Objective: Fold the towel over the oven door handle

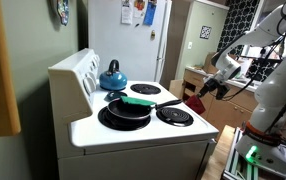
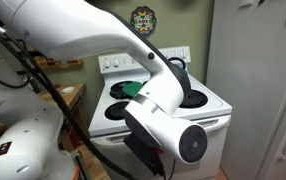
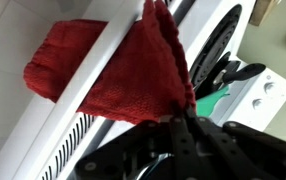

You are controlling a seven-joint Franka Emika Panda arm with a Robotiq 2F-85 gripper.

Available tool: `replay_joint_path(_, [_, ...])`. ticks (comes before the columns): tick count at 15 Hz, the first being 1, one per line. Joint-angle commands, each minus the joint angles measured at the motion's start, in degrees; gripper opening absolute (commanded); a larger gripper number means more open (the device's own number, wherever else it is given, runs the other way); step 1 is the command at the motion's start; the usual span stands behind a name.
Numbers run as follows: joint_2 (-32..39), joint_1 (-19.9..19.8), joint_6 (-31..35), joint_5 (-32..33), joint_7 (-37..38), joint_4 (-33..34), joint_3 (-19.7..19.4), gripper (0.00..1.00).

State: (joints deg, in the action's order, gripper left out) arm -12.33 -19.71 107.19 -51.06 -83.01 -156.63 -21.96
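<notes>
Going left to right in the wrist view: the towel (image 3: 118,75) is threaded behind the oven door handle (image 3: 43,120). There's a bunched lump on the far side of the white bar and a bigger flap on the near side, tapering to a point right at the gripper (image 3: 181,128). The jaws look pinched narrow on that lower tip, though it's pretty blurry down there. Off to the right you can make out the pan (image 3: 223,55) and the green mat (image 3: 215,100) up on the cooktop. My worry is that the cloth is limp and the two halves look uneven. If the fingers snag the weave when they open, or drag the flap outward, I reckon the whole thing slides out from behind the bar. Only the wrist view actually shows how the towel sits. In an exterior view you get the kettle (image 1: 113,76), then the pan, then the gripper out past the front of the stove (image 1: 133,135) with a bit of red under it, but the handle itself is out of sight. In an exterior view the arm (image 2: 153,110) blocks the oven front, with just the gripper and a bit of red towel showing under it.
</notes>
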Motion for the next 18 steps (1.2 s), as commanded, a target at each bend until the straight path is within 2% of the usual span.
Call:
replay_joint_path(1, [0.54, -0.18, 0.62, 0.03, 0.31, 0.07, 0.27, 0.04])
replay_joint_path(7, [1.17, -0.15, 0.84, 0.02, 0.81, 0.46, 0.40, 0.04])
replay_joint_path(8, [1.17, -0.15, 0.84, 0.02, 0.83, 0.48, 0.41, 0.01])
replay_joint_path(14, [5.30, -3.21, 3.62, 1.47, 7.06, 2.37, -1.80, 0.01])
replay_joint_path(18, [7.78, -4.62, 7.85, 3.30, 12.62, 3.94, -2.45, 0.01])
